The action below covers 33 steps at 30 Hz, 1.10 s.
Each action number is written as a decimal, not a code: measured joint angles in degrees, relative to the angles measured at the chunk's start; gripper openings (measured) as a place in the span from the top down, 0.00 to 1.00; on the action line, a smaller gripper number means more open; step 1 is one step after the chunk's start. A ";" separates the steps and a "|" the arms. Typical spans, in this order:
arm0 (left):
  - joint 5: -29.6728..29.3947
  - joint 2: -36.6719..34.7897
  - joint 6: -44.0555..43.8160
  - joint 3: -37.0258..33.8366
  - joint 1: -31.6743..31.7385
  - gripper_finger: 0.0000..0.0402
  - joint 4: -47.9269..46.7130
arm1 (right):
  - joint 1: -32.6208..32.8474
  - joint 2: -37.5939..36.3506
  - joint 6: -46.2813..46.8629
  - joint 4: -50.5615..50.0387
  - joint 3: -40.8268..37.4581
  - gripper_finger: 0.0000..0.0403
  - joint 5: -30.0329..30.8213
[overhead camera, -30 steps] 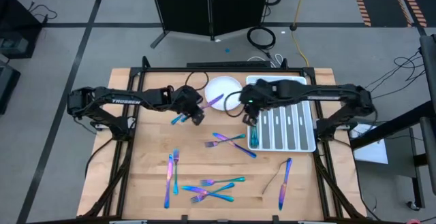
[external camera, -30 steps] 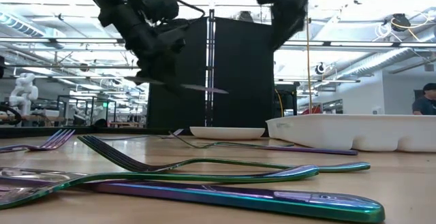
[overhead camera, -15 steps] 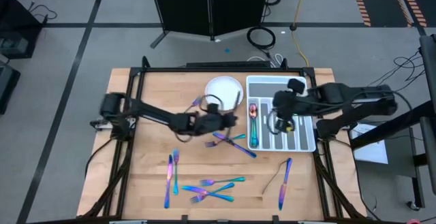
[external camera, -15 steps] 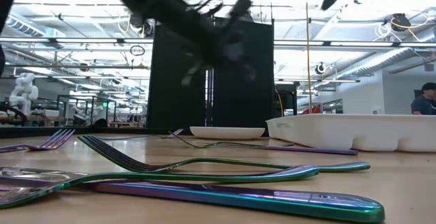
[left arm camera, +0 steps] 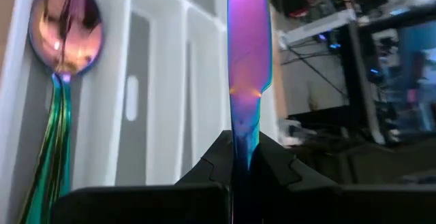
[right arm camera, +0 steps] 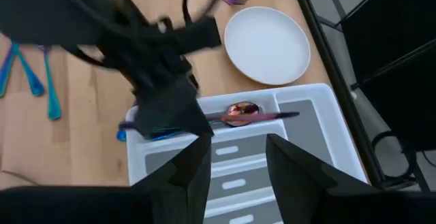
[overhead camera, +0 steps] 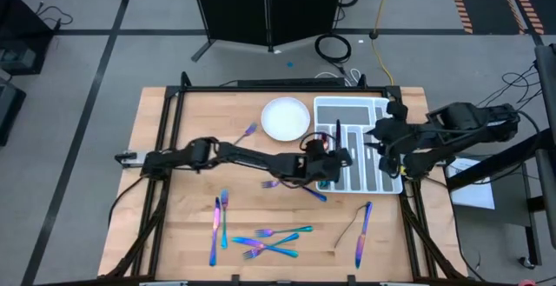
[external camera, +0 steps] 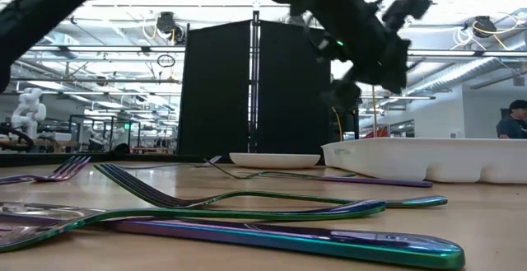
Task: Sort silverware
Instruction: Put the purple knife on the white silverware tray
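My left gripper (overhead camera: 337, 156) (left arm camera: 243, 157) reaches across the table and hovers over the white compartmented tray (overhead camera: 365, 108), shut on a purple iridescent knife (left arm camera: 246, 40) (right arm camera: 262, 116). A spoon (left arm camera: 65, 26) (right arm camera: 242, 112) lies in the tray's compartment nearest the plate. My right gripper (overhead camera: 380, 149) (right arm camera: 238, 142) hangs open and empty above the tray's right side. More silverware lies flat on the wooden table: crossed pieces (overhead camera: 295, 182), a fork (overhead camera: 248, 132), two pieces at the left (overhead camera: 217, 221), a pile near the front (overhead camera: 269, 238), a knife (overhead camera: 361, 232). My left gripper pinches the knife between its two fingers (left arm camera: 272, 166), at a narrow stretch (left arm camera: 245, 139) back from the broad purple end. The knife runs along the fingers and sticks out well past their tips. It is lifted clear, roughly level, above the tray's compartments.
A round white plate (overhead camera: 285, 118) sits on the table beside the tray's left side. The low view shows forks (external camera: 247, 201) and a knife (external camera: 288, 238) close in front. Black frame rails (overhead camera: 165, 147) border the table's edges.
My left gripper has swung from beside the plate toward the table's right edge, out over the tray, rolling its wrist and carrying the knife along. My right gripper has drawn back from the tray's left compartment toward the right edge and risen.
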 joint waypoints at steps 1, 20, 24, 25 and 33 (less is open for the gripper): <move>0.30 1.50 -2.00 2.33 0.03 0.93 -2.18 | 0.37 -0.36 0.48 -0.13 0.00 0.67 0.01; 9.01 11.11 -4.44 14.34 2.07 0.93 -8.70 | 3.44 -2.00 0.94 -0.75 0.00 0.67 0.13; 8.91 10.97 -5.57 14.30 2.52 0.93 -8.82 | 3.44 -2.00 0.98 -0.61 0.00 0.67 0.13; 8.66 10.65 -5.79 14.21 2.58 0.93 -8.95 | 3.44 -2.00 0.98 -0.61 0.00 0.67 0.13; 8.13 7.67 -3.62 14.40 3.83 0.93 -17.70 | 3.44 -1.99 0.82 -0.59 0.00 0.67 0.24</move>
